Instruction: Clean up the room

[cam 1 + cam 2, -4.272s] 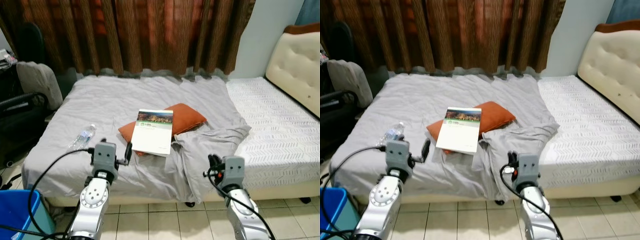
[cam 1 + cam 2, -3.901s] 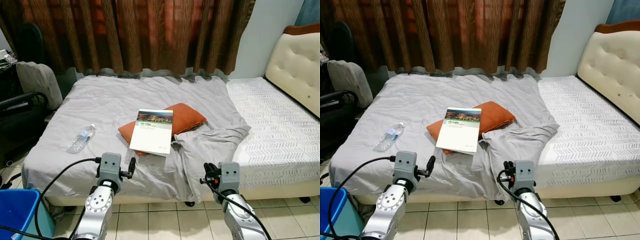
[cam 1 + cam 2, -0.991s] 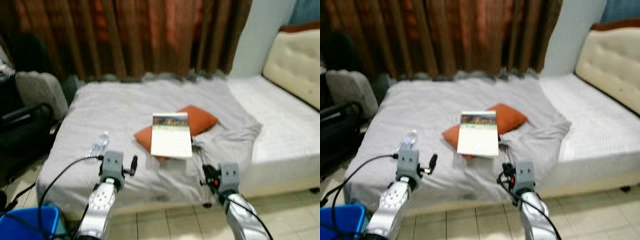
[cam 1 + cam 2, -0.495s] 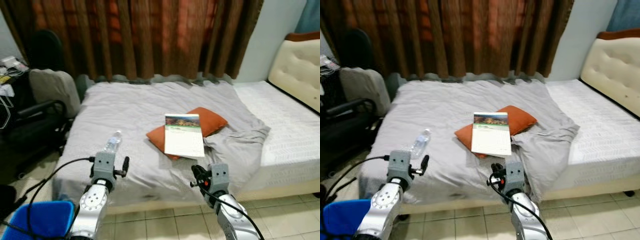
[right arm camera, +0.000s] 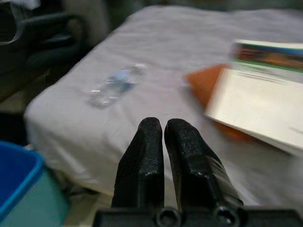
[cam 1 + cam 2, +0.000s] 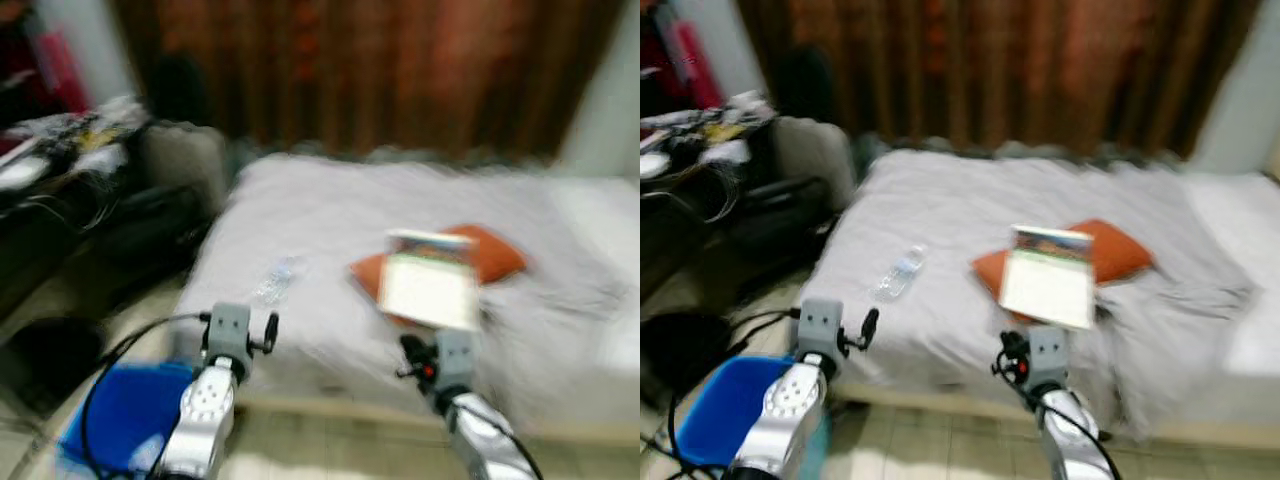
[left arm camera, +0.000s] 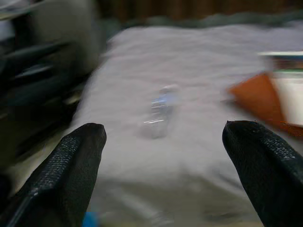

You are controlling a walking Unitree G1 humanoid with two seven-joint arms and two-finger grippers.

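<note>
Left wrist view gives us our plainest look at the plastic water bottle: clear, small, with a bluish label band, lying on its side on the grey bedsheet, blurred. We see it framed between our left gripper's two black fingers, which stand spread wide with nothing between them.

From the head views, the bottle lies near the left edge of the bed, at about 10 o'clock from the book. That book, white with a green-and-brown top strip, rests on an orange cushion toward the middle of the bed. Both head pictures are smeared.

Our right gripper has its fingers pressed together, empty, hovering short of the bed's near edge; the right wrist view sets the bottle at 11 o'clock of the fingertips and the book at 2 o'clock.

The head views take in the blue bin on the floor by our left arm, the dark chair beside the bed and the brown curtains behind it.
</note>
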